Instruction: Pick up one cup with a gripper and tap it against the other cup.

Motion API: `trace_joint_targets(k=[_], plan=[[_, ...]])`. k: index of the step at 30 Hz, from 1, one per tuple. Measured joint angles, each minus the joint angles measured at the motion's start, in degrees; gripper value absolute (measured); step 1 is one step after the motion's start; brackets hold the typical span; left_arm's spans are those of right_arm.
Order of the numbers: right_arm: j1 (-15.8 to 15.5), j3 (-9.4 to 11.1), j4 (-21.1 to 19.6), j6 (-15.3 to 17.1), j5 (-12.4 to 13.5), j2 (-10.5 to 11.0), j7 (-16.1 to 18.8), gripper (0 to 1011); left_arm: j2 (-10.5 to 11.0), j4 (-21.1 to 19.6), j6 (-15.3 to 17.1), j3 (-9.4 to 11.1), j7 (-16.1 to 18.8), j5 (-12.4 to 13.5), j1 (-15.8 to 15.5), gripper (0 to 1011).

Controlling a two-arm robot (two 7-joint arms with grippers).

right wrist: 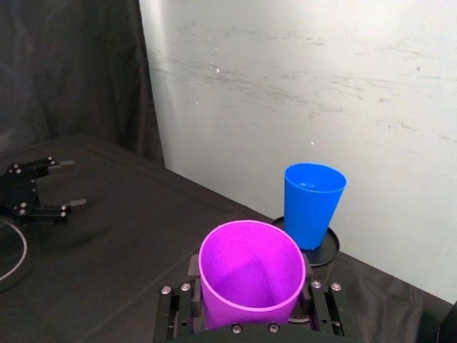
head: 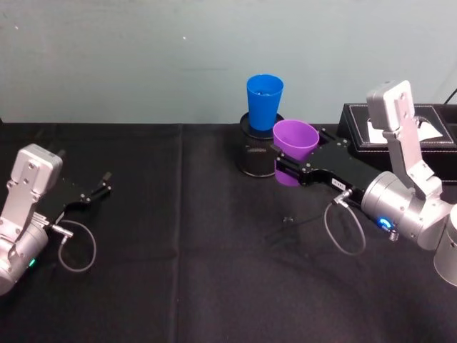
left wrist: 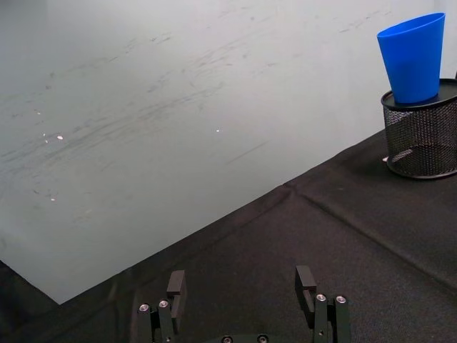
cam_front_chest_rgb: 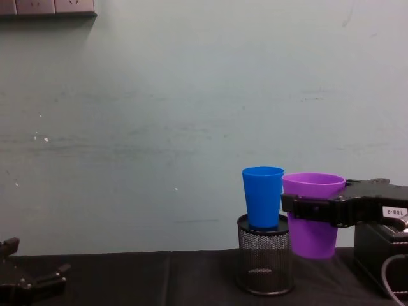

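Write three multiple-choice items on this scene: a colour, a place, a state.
1. The cup in the right gripper is: A green; B purple; C blue.
2. The blue cup stands: A on the pen holder; B in the left gripper; C inside the purple cup.
3. The left gripper is: A shut on a cup; B shut, empty; C open, empty.
Key: 1 B, the gripped cup's wall is purple. 2 A, it sits on the holder's top. 3 C, it is spread wide with nothing in it.

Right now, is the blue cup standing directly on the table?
No, the blue cup stands upright on top of the black mesh pen holder.
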Motion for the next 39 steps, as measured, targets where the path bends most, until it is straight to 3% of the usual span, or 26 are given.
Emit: trace_joint_targets(k=[39], plan=[[0.17, -0.03, -0.06, 0.34, 0.01, 0.0, 0.06, 749, 0.0, 0.0, 0.0, 0.0, 0.0, 0.0, 0.0, 1000]])
